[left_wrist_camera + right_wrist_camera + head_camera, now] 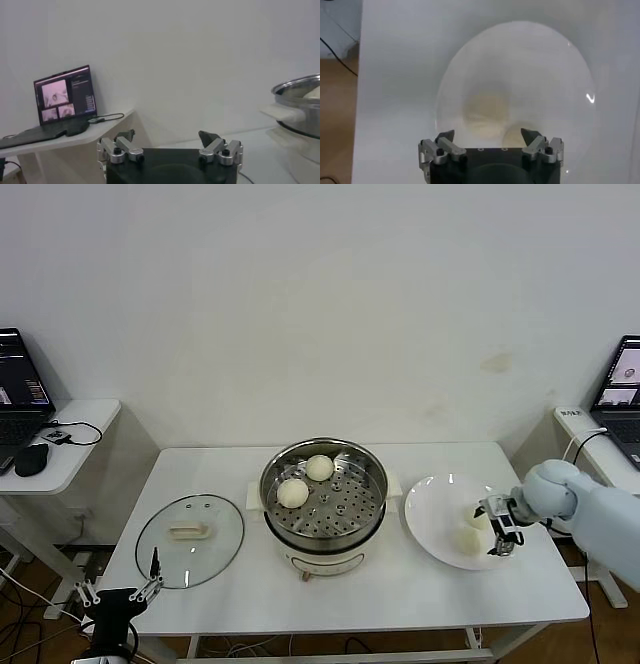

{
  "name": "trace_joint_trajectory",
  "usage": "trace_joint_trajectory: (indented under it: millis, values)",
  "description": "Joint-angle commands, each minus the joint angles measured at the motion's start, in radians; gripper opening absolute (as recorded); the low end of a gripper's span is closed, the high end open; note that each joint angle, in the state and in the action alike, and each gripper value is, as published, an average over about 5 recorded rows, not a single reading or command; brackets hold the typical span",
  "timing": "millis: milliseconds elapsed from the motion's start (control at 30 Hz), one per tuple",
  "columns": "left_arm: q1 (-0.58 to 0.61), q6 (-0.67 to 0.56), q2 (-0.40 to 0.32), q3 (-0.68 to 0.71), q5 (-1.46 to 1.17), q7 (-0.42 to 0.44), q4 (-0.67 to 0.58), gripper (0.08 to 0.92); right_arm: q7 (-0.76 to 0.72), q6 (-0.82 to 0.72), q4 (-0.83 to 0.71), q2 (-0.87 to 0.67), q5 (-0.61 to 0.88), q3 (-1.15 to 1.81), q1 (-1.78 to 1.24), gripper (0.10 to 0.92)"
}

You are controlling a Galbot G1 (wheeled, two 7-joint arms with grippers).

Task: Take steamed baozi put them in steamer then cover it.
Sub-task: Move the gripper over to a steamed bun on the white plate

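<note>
Cream-white steamed baozi (468,541) lies at seven o'clock of the spread right gripper (499,533); round, no long axis.

I can read no text, label, brand or number anywhere. The laptop (20,389) at my nine o'clock and the laptop (621,396) at my three o'clock both have lit screens, but whatever is on them is too small to make out. My left wrist view of a laptop screen (65,94) shows only blurred picture panels and unreadable lines.
</note>
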Motion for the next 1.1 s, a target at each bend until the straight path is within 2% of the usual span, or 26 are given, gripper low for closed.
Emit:
trace_joint_trajectory:
  millis: [33,300,767,933,1100]
  values:
    - [0.000,0.000,0.000,-0.001,-0.001,0.000,0.002,0.823,0.007,-0.002,-0.070,0.069,-0.017,0.027,-0.038,0.812]
    - [-0.001,-0.001,-0.001,-0.003,-0.002,0.000,0.007,0.823,0.006,-0.012,-0.086,0.092,-0.020,0.017,-0.037,0.753]
    - [-0.004,-0.001,-0.003,-0.002,-0.003,0.000,0.009,0.823,-0.013,-0.019,-0.066,0.064,-0.005,-0.002,0.004,0.602]
    - [-0.005,0.000,-0.002,-0.004,-0.005,0.000,0.006,0.823,-0.020,-0.035,-0.012,0.025,0.058,-0.035,0.079,0.574]
    - [-0.008,0.001,0.001,-0.008,-0.009,0.000,0.004,0.823,-0.029,-0.061,0.056,-0.017,0.166,-0.160,0.311,0.569]
